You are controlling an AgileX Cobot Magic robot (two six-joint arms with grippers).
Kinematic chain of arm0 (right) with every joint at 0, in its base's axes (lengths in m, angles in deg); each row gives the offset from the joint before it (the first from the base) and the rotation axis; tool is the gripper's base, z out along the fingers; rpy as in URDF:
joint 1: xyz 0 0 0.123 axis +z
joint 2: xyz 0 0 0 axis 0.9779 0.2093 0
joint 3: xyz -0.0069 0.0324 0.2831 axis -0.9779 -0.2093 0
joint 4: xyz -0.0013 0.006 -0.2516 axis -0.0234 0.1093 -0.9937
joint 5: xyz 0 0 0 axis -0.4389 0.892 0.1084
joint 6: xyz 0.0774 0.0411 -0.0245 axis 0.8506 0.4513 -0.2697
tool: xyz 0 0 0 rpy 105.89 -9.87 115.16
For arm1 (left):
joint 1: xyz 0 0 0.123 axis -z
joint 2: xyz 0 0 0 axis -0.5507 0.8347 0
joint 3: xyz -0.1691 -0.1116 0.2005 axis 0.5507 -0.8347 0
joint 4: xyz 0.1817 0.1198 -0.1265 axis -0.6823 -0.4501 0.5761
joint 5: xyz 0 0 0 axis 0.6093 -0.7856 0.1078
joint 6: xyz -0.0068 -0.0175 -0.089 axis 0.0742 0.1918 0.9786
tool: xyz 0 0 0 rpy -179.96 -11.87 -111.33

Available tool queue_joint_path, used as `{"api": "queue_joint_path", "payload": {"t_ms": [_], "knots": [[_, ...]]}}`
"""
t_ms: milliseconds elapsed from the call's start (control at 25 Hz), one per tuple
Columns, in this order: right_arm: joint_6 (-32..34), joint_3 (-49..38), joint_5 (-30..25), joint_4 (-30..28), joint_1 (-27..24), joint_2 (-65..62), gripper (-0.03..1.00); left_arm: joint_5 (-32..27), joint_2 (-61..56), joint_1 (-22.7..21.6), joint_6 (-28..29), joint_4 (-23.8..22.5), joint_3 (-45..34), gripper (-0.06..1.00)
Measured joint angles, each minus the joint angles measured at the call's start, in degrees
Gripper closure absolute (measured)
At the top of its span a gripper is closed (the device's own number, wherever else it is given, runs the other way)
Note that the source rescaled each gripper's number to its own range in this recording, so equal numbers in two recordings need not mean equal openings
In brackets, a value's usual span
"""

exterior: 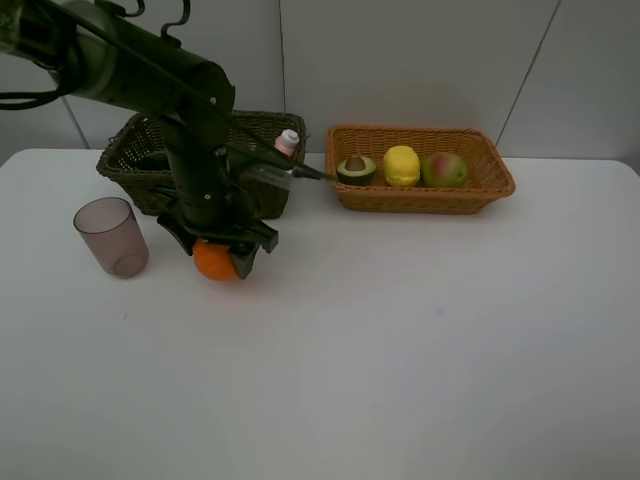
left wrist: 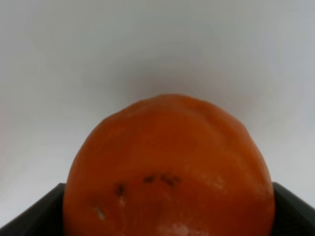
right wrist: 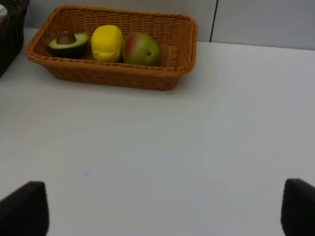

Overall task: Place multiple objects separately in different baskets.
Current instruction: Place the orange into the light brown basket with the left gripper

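My left gripper (exterior: 216, 249) is shut on the orange (exterior: 213, 261), low over the table in front of the dark brown-green basket (exterior: 130, 150). In the left wrist view the orange (left wrist: 167, 167) fills the lower middle of the frame, with a dark finger (left wrist: 29, 219) on either side. The pink bottle (exterior: 288, 142) stands in the dark basket's right end. The light orange-tan basket (exterior: 490, 180) holds the halved avocado (exterior: 355, 168), the yellow lemon (exterior: 401, 165) and the green-red mango (exterior: 446, 169). The mauve cup (exterior: 112, 236) stands at the left. My right gripper (right wrist: 160, 206) is open and empty. The black pump bottle and the white bottle are hidden.
The left arm (exterior: 190, 130) covers the middle of the dark basket. The right wrist view shows the tan basket (right wrist: 108, 78) far off across bare white table, and a corner of the dark basket (right wrist: 10, 39). A white wall stands behind the table.
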Motion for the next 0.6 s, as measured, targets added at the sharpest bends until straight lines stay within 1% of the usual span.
{"api": "queue_joint_path", "payload": {"t_ms": [160,320,440,600], "knots": [[0.00,0.00,0.00,0.00,0.00,0.00,-0.03,-1.13,-0.95,0.00,-1.92,3.94,0.81,0.01],[0.00,0.00,0.00,0.05,0.00,0.00,-0.03,-2.85,-1.12,0.19,-3.77,7.74,3.28,0.01],[0.00,0.00,0.00,0.05,0.00,0.00,-0.03,-3.87,-1.19,1.40,-4.71,8.95,6.05,0.01],[0.00,0.00,0.00,0.05,0.00,0.00,-0.03,-4.36,-1.36,3.00,-5.16,9.28,10.59,0.01]]}}
